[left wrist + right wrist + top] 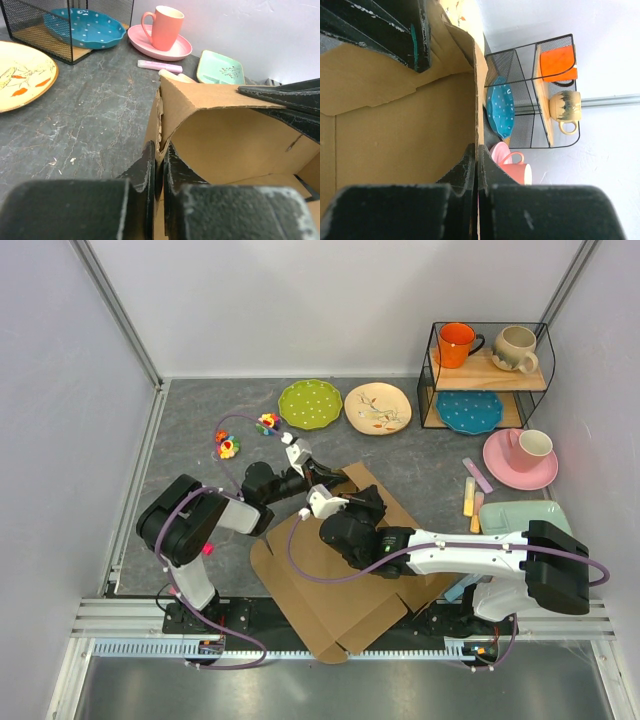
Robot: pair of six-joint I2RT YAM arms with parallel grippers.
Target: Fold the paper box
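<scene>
On the grey table [200, 410], just ahead of the arm bases, the paper box [335, 590] lies as a partly raised brown sheet. Its near corner reaches over the metal rail.

From above, both arms meet at the sheet's far corner, but their bodies cover the fingertips there. The wrist views fill that gap. The left gripper [160, 170] is pressed together on the ragged edge of an upturned flap, with cardboard between its fingers. The left wrist view also shows the other arm's black fingers [280, 95] lying along the top of that flap. The right gripper [476, 165] pinches the thin edge of an upright wall.

The right arm covers part of the mint tray [525, 512]. The blue plate [468, 410] sits behind the mesh of the one wire rack [487, 375].

Three cups show: an orange cup [456, 343] and a speckled cup [515, 348] on the rack's top shelf, and a pink cup [530, 448] on a pink saucer [500, 468]. Besides the blue one, a green plate [310, 403] and a cream plate [377, 407] lie side by side. The pastel sticks [470, 495] seem to number four.
</scene>
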